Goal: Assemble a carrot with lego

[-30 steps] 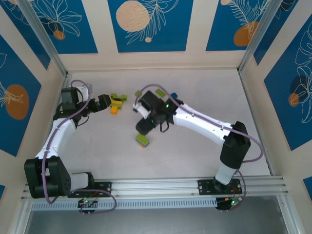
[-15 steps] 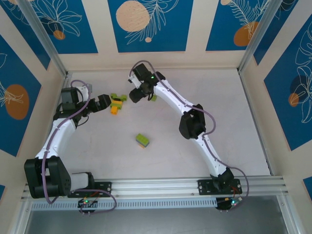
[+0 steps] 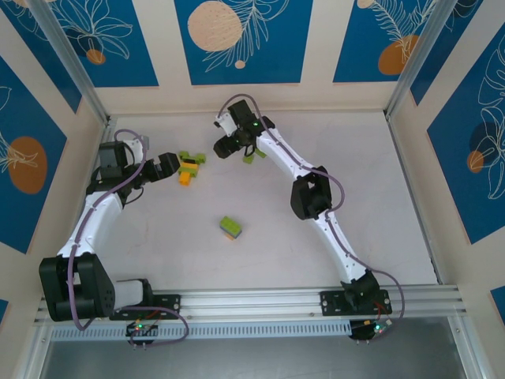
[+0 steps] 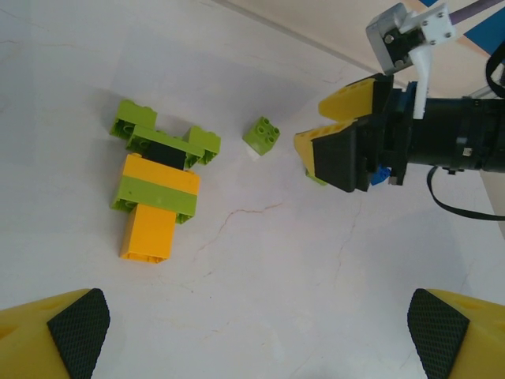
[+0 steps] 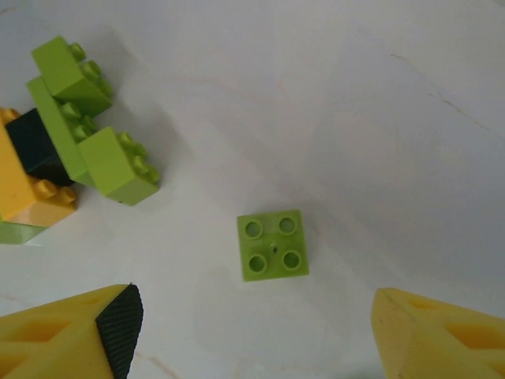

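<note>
The right claw (image 5: 256,335) hangs with its fingers spread wide; a single lime brick (image 5: 272,245) lies on the table (image 5: 379,118) just ahead, between the fingertips. The carrot stack (image 5: 67,134) sits ahead to its left. The left claw (image 4: 256,335) is also spread, with the carrot stack ahead and to its left

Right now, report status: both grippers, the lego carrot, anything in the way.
Left gripper open, empty, near the part-built orange, lime and black lego carrot. Right gripper open over a loose lime square brick. No obstruction seen.

Right gripper (image 4: 316,128) now above green brick (image 5: 272,245)
</note>
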Action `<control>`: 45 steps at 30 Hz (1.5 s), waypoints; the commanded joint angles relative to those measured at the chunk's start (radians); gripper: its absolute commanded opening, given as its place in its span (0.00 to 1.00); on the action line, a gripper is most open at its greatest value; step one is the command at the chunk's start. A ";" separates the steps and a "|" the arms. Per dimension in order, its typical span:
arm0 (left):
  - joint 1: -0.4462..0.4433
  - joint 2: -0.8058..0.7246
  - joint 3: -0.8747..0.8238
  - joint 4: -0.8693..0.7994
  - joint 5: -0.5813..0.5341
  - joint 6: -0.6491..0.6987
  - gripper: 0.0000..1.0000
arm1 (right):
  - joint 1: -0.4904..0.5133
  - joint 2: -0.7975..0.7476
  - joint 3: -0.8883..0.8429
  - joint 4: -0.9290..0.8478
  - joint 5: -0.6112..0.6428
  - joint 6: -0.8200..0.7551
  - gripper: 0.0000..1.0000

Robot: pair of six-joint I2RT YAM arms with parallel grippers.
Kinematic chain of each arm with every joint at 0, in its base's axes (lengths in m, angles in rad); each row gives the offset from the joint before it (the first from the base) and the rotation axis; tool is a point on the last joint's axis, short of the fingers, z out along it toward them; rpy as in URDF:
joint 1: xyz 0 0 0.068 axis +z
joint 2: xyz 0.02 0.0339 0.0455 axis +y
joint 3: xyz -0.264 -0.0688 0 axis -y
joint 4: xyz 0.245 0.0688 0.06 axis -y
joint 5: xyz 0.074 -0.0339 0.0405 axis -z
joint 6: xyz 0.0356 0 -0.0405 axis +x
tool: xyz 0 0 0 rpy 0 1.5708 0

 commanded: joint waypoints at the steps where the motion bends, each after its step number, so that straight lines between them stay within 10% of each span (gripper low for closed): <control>1: -0.003 0.006 0.023 0.015 0.009 -0.006 1.00 | -0.005 0.058 0.040 0.010 -0.068 -0.017 0.78; 45: -0.004 0.008 0.027 0.022 0.021 -0.005 1.00 | 0.009 0.185 0.144 0.009 -0.028 -0.101 0.56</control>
